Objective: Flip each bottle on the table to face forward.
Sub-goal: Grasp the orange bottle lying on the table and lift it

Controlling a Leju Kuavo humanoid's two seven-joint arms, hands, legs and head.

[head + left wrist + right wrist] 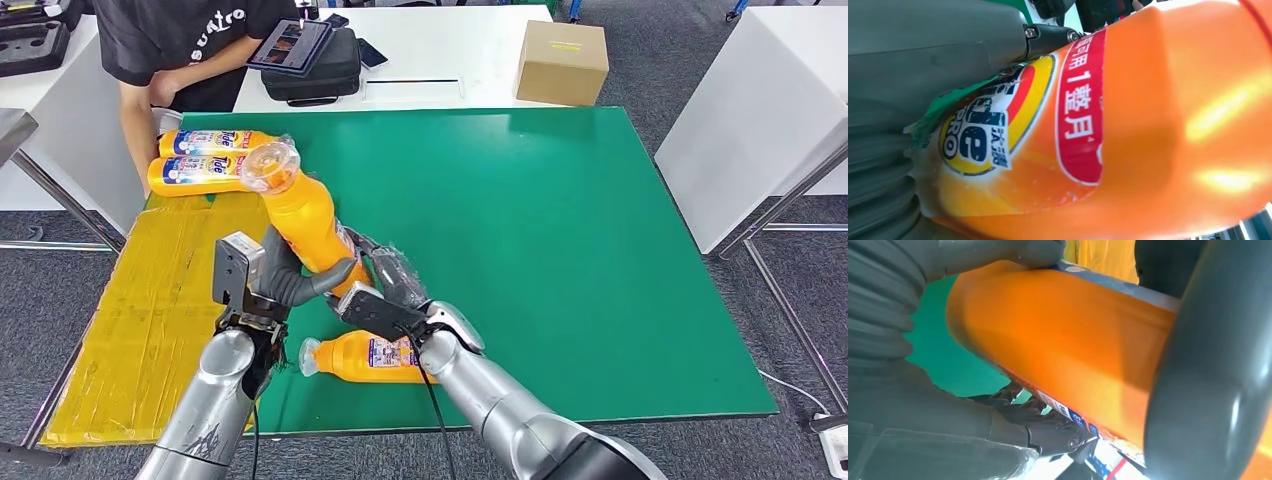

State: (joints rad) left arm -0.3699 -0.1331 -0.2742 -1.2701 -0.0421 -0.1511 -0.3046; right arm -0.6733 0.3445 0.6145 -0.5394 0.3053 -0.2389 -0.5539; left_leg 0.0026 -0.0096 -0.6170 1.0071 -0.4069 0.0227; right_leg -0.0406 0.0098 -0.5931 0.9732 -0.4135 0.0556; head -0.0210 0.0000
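Lying bottle (365, 357) under right hand (385, 300), person (170, 50) behind

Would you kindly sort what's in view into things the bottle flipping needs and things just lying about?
Job: held bottle, bottle lying near the table edge, two bottles at the far corner, left hand, right hand.
Lying about: cardboard box, black bag, tablet.

A person (185, 45) stands beside a black bag (315, 70), a cardboard box (561, 62) nearby
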